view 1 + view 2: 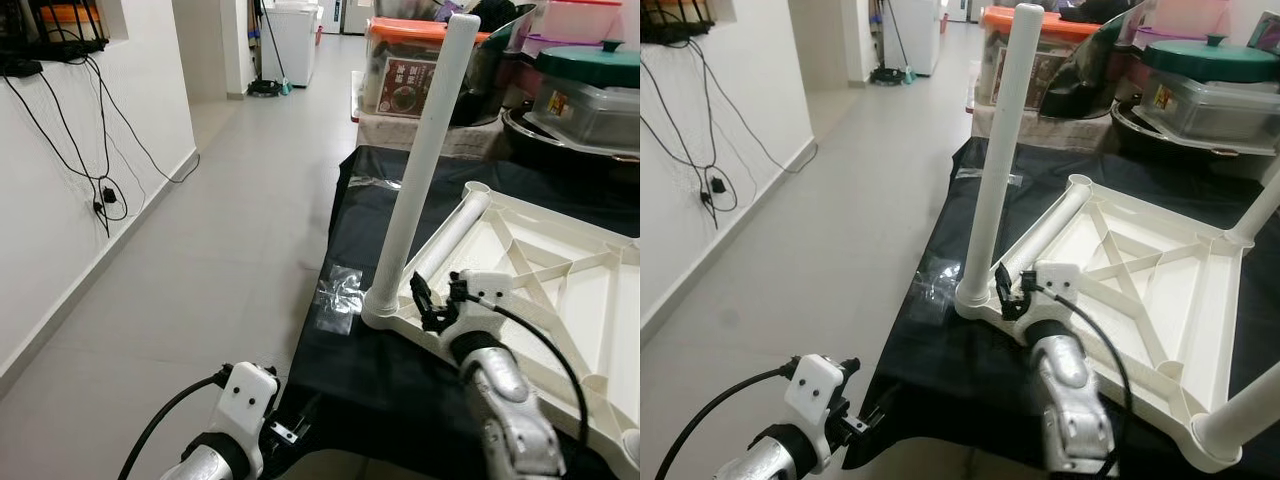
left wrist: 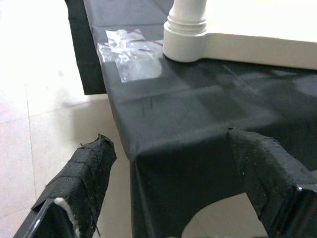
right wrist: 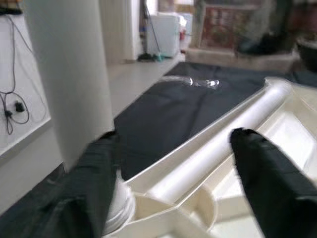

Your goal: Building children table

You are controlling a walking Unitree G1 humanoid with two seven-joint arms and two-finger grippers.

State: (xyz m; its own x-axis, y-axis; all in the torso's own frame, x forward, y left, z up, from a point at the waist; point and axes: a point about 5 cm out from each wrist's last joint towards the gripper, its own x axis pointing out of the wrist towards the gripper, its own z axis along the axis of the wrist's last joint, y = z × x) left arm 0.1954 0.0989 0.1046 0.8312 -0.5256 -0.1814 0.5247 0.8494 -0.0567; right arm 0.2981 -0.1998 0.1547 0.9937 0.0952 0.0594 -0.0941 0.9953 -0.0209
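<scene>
Upturned white tabletop (image 1: 1160, 290) on black cloth (image 1: 940, 350), upright leg (image 1: 420, 160) seated in near corner socket. Loose leg (image 1: 450, 235) lying inside, not yet mounted. Right gripper (image 3: 173, 168) fingers wide, just beside it. Left gripper (image 2: 173, 193) wide, empty, at cloth edge.

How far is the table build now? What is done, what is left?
Done: three legs stand in the upturned table, the nearest leg included. In hand: the open right end effector is at that leg's base. Left: the fourth leg lies loose in the table; the far socket is empty. The left end effector hangs low.
</scene>
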